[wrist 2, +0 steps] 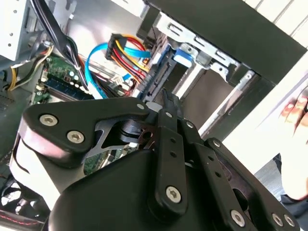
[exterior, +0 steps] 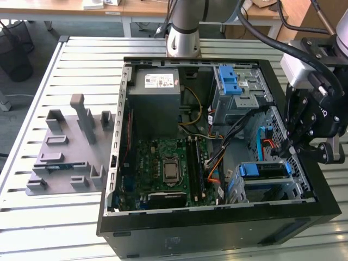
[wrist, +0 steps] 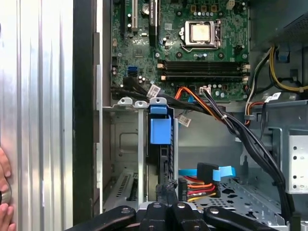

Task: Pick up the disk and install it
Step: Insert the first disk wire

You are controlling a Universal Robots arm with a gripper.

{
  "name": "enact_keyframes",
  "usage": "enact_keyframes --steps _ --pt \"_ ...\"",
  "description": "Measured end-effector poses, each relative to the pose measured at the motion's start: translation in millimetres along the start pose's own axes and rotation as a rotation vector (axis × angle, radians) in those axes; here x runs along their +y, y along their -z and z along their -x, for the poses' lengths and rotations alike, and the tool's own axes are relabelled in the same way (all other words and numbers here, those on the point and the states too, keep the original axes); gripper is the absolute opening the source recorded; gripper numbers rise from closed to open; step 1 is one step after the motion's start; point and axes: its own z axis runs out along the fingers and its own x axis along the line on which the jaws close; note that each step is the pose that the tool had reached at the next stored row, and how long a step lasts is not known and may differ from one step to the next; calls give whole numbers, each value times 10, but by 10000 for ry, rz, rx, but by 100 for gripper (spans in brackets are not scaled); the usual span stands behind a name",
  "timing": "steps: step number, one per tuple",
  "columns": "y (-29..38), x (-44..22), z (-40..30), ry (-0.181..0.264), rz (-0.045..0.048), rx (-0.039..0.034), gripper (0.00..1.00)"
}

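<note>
We see the disk (wrist: pixel 161 144) standing on edge in the drive cage (wrist: pixel 126 144) of the open computer case (exterior: pixel 163 231), its blue carrier tab showing and its label hidden. The gripper (exterior: pixel 304 145) hangs just above that cage; we cannot tell its opening.
</note>
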Motion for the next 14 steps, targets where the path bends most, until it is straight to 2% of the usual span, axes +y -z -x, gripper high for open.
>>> enact_keyframes --steps 9,10,14 --pt "-3 1 42 -4 -1 0 11" --pt "-6 1 51 -8 -5 -1 17" --pt "-29 6 80 -25 -57 -3 19"
